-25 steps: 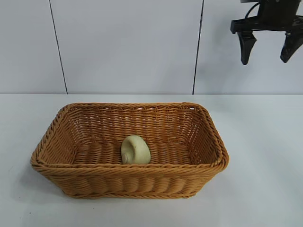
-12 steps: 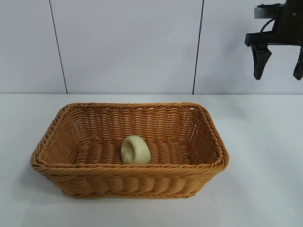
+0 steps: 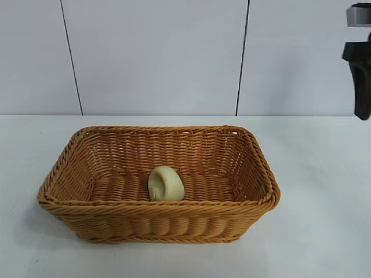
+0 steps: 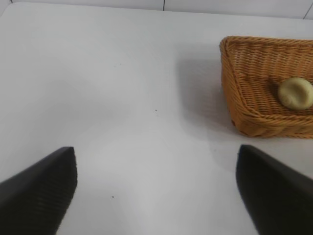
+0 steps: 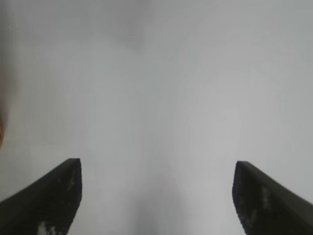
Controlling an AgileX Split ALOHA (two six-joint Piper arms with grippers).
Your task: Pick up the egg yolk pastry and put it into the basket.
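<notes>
The pale cream egg yolk pastry (image 3: 166,183) lies on the floor of the orange-tan wicker basket (image 3: 255,156), near its front wall; it also shows as the pastry (image 4: 295,93) inside the basket (image 4: 234,73) in the left wrist view. My right gripper (image 5: 156,171) is open and empty, high above the table at the far right of the exterior view, where only one black finger (image 3: 362,81) shows at the frame edge. My left gripper (image 4: 156,161) is open and empty over bare white table, well to the side of the basket, and out of the exterior view.
The white table (image 3: 324,191) stretches around the basket on all sides. A pale panelled wall (image 3: 156,58) with dark seams rises behind it.
The right gripper has drifted right and a little lower, from up and to the right of the basket to the frame edge. The pastry and basket have not moved.
</notes>
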